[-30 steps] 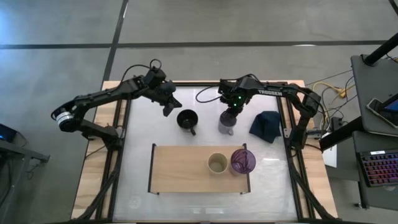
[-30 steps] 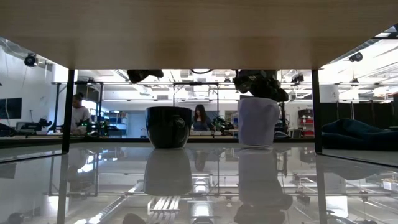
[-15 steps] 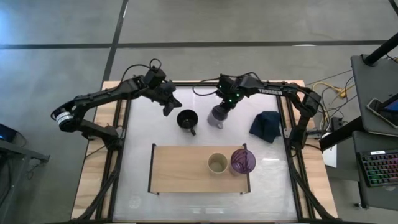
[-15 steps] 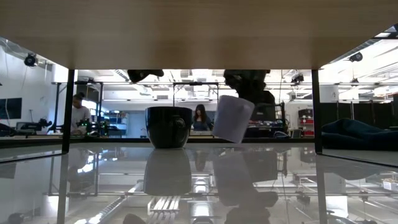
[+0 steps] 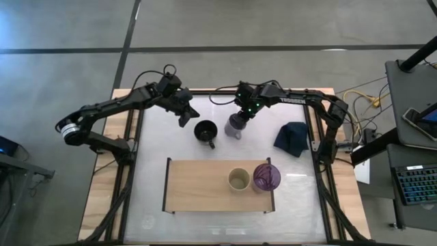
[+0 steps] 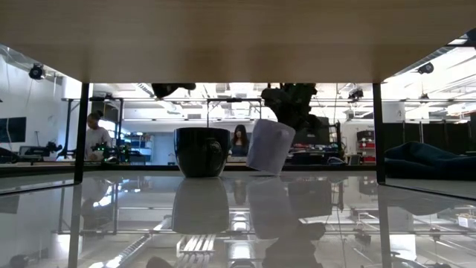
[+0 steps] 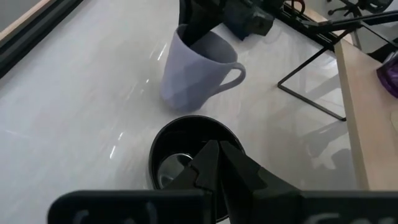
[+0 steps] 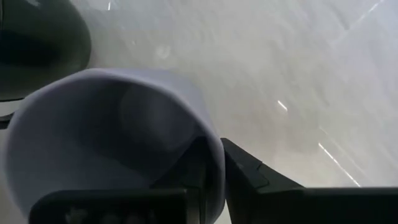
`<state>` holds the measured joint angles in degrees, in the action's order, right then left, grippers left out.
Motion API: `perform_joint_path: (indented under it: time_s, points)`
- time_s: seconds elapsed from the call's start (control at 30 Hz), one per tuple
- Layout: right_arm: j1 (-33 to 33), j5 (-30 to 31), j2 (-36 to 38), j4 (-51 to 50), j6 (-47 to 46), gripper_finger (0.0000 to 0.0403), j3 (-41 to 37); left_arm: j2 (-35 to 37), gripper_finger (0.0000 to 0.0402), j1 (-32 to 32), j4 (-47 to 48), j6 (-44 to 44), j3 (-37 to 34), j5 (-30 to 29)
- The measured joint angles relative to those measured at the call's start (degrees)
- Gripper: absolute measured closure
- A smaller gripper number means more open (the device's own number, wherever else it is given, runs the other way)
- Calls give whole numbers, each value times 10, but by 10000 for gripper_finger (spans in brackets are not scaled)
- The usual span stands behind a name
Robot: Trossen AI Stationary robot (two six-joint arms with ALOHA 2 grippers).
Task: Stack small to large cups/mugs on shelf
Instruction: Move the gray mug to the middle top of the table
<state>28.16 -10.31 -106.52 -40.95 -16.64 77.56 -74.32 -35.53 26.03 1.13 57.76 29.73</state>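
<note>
Seen from above, a white tabletop (image 5: 153, 143) w/ two dark robot arms reaching in from its left and right edges. The right gripper (image 5: 244, 116) is clamped on the rim of the grey-lavender mug (image 5: 235, 128), one finger inside and one outside the wall; the mug is tilted with its lower edge still on the table, as the low view shows, just right of the black mug (image 6: 201, 151). The black mug stands upright on the tabletop, handle toward the shelf (image 5: 198, 186), close beside the lavender one but not touching. The left gripper (image 5: 185, 113) hovers just behind and left of the black mug, holding nothing; its fingers (image 7: 214, 167) look pressed together in the left wrist view, right above the black mug's opening. The shelf, a light-wood board w/ black brackets at both short ends, lies nearer the front; on its right half sit the pale cream-olive cup (image 5: 238, 180) and, just right of it, the translucent purple cup (image 5: 266, 177), both upright. A dark blue cloth (image 5: 291, 136) lies crumpled near the table's right edge. People show in the room behind, in the low view.
</note>
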Motion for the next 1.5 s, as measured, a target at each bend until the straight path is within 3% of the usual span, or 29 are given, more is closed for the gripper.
perform_joint_path:
  time_s: [0.43, 1.3, 1.5]
  points:
    - [0, -1, -2, -8, 16, 370, 64, 3, 402, 0, -1, 0, 0, 0]
    - [0, -2, -24, -22, 21, 368, 54, 3, 402, 0, 0, 0, 0, 0]
    - [0, -6, -24, -21, 16, 342, 55, 3, 402, 0, 0, 0, 0, 0]
